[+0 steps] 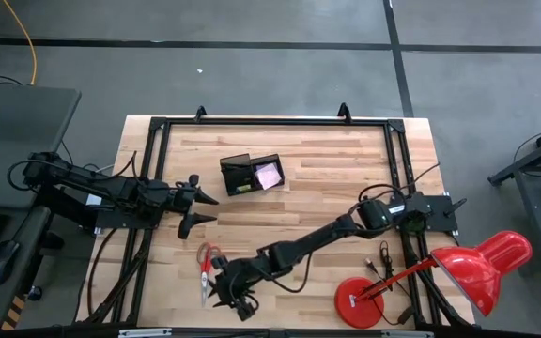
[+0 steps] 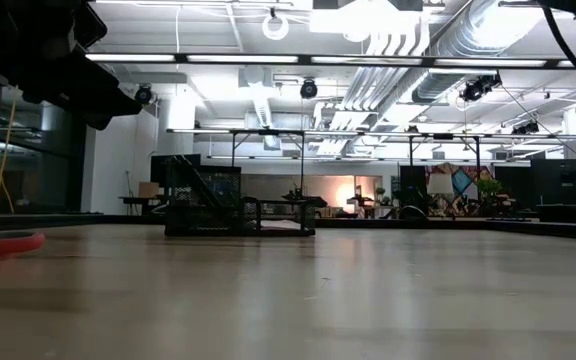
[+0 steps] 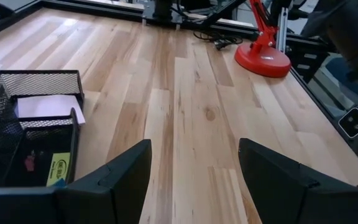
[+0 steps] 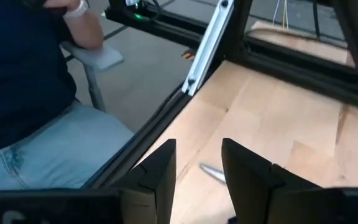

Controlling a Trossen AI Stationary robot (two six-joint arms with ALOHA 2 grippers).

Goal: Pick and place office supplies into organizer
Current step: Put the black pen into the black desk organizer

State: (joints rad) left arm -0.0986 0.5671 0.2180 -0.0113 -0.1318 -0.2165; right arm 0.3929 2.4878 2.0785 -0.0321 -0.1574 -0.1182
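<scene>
Light wooden boards make the table (image 1: 308,178) I work on, inside a black metal frame on a grey floor. On my right side stands a big red lamp (image 1: 482,268), its round base (image 1: 361,302) on the wood near the front edge and its shade hanging past the table edge. A black cable (image 1: 380,261) lies beside the base. In the right wrist view a seated person (image 4: 30,93) in a dark top and jeans is close to the table edge.

The organizer (image 1: 251,173) sits near the middle of the table, toward the far side, a little turned against the table edges, with its long side across the table. It is black mesh. One compartment holds a pink pad (image 1: 268,175); in the left wrist view I see in the other compartment something yellow with small print (image 3: 57,171), but I cannot read it.

The scissors (image 1: 205,265) lie near the front edge, long axis running from far to near, red handles at the far end. The right gripper (image 1: 231,293) is just beside them, the arm stretched across the table. Its fingers (image 4: 160,168) stand a little apart with nothing between them; a small metal tip (image 4: 213,173) lies on the wood just ahead.

The left gripper (image 1: 203,208) hangs at the left side, pointing toward the organizer, fingers (image 3: 114,180) spread and empty. Nothing stands between it and the organizer.
</scene>
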